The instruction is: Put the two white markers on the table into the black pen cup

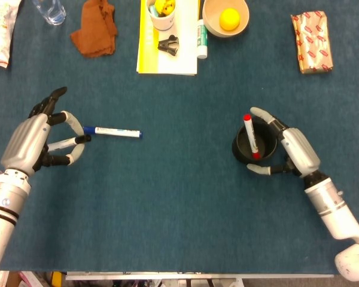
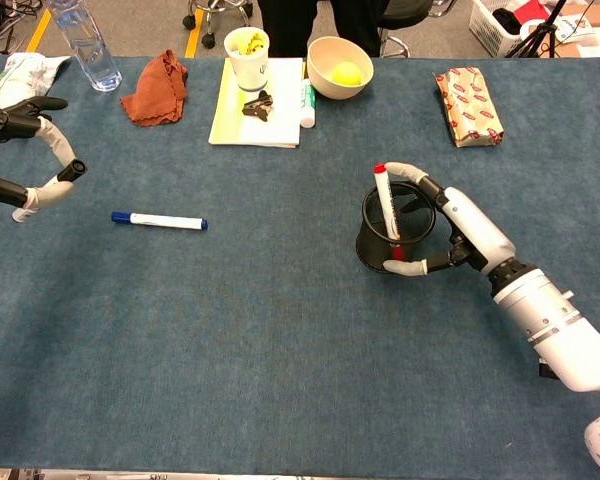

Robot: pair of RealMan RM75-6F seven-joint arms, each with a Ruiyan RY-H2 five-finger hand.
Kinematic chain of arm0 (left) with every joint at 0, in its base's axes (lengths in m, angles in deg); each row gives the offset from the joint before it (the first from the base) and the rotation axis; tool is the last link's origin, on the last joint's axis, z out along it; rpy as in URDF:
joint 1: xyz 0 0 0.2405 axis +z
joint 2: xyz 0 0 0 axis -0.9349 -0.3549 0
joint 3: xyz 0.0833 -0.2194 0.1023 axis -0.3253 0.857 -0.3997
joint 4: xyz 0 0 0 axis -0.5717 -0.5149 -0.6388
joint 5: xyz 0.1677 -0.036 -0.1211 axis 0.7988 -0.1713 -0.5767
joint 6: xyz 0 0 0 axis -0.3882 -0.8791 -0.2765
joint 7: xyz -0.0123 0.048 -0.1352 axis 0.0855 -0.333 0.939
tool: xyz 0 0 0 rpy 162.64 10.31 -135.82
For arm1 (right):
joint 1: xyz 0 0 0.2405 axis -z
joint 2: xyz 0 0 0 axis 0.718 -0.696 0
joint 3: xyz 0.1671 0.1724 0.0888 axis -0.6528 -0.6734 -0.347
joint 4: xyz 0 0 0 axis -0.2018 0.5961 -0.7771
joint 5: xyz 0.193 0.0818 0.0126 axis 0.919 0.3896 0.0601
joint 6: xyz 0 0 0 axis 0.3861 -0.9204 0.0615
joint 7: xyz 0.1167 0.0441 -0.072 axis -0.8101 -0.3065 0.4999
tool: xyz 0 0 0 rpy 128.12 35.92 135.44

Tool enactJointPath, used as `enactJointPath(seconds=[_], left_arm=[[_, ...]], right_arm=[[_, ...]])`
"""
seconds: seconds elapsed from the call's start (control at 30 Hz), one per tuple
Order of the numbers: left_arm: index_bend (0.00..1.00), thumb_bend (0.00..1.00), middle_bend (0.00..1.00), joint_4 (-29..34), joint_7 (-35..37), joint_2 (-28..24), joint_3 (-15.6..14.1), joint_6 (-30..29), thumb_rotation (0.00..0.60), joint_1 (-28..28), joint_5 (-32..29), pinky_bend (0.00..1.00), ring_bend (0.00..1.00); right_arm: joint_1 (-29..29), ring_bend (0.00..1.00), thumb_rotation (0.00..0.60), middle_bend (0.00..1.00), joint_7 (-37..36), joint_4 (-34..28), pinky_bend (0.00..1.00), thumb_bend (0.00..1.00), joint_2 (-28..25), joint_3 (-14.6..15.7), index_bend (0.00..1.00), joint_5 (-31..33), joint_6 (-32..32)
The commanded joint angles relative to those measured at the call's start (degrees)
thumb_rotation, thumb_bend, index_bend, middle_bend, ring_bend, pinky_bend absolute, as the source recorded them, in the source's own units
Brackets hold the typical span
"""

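— Where is your right hand (image 1: 293, 149)?
— You have it wrapped round the pen cup (image 1: 253, 143) from the right, one finger at the far rim, another low on the near wall. One marker (image 1: 249, 136) stands inside the cup, leaning.
— And the other marker (image 1: 112, 131)?
— Flat on the table (image 1: 179, 203), well to the left of the cup. Your left hand (image 1: 39, 136) hovers above the table, off its left end, with fingers apart; they don't touch it.
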Motion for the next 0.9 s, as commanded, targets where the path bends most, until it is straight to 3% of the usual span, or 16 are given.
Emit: enactJointPath(seconds=[0.03, 0.5, 0.9], left_arm=[[0.65, 0.33, 0.00, 0.02, -0.08, 0.02, 0.00, 0.01, 0.600, -0.01, 0.02, 0.00, 0.00], [0.65, 0.33, 0.00, -0.08, -0.39, 0.19, -0.06, -0.25, 0.600, 0.17, 0.08, 0.00, 0.00], [0.65, 0.33, 0.00, 0.26, -0.26, 0.09, 0.17, -0.39, 0.600, 0.22, 0.41, 0.00, 0.00]], right_arm=[[0.08, 0.23, 0.600, 0.33, 0.15, 0.30, 0.31, 0.00, 0.25, -0.06, 0.19, 0.12, -0.28], [0.46, 0.38, 0.600, 0.48, 0.15, 1.59, 0.40, 0.00, 1.79, -0.74, 0.39, 0.64, -2.24], [0.70, 0.43, 0.600, 0.52, -0.67, 2.04, 0.42, 0.00, 2.44, -0.90, 0.45, 0.49, -3.94]])
